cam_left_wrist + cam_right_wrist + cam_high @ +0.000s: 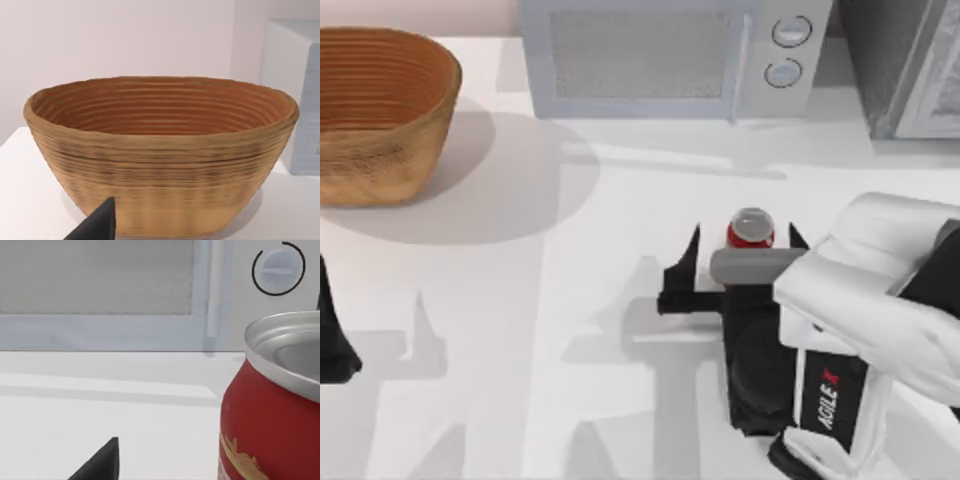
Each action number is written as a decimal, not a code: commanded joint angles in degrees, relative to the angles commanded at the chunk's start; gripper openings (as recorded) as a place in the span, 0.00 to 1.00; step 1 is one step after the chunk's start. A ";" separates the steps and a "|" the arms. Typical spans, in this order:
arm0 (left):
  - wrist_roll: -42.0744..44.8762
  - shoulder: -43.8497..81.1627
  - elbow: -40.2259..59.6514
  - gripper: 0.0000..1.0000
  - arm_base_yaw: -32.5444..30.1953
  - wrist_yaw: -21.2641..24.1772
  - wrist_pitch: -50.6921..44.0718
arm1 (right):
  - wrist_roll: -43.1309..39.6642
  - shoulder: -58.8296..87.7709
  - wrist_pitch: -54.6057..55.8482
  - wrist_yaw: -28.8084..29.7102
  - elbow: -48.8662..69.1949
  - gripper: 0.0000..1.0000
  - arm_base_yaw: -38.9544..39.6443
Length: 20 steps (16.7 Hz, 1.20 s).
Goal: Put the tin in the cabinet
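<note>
My right gripper (pixel 745 250) is spread open around the tin (pixel 751 229), mid-table toward the right edge, so I want it centred before closing, then carried to the cabinet (pixel 900 60) at the far right corner, left arm parked.

White surface, pale wall behind

You are looking down on a plain white surface (pixel 620 330) that runs back to a pale, faintly pinkish wall (pixel 420 15). A light grey microwave (pixel 660 55) with two round knobs stands at the far edge near the middle, and a woven brown basket (pixel 380 110) sits at the far left. Soft light lays grey shadows across the surface beside the basket and before the microwave.
</note>
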 joint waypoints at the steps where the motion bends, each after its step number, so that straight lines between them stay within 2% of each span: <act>1: 0.00 0.00 0.00 1.00 0.00 0.00 0.00 | 0.00 0.00 -0.02 -0.03 0.02 1.00 -0.03; 4: 0.00 0.00 0.00 1.00 0.00 0.00 0.00 | 0.00 0.00 -0.02 -0.03 0.02 1.00 -0.03; 17: 0.00 0.00 0.00 1.00 0.00 0.00 0.00 | 0.00 0.00 -0.02 -0.03 0.02 0.02 -0.03; 20: 0.00 0.00 0.00 1.00 0.00 0.00 0.00 | 0.00 0.00 -0.02 -0.03 0.02 0.00 -0.03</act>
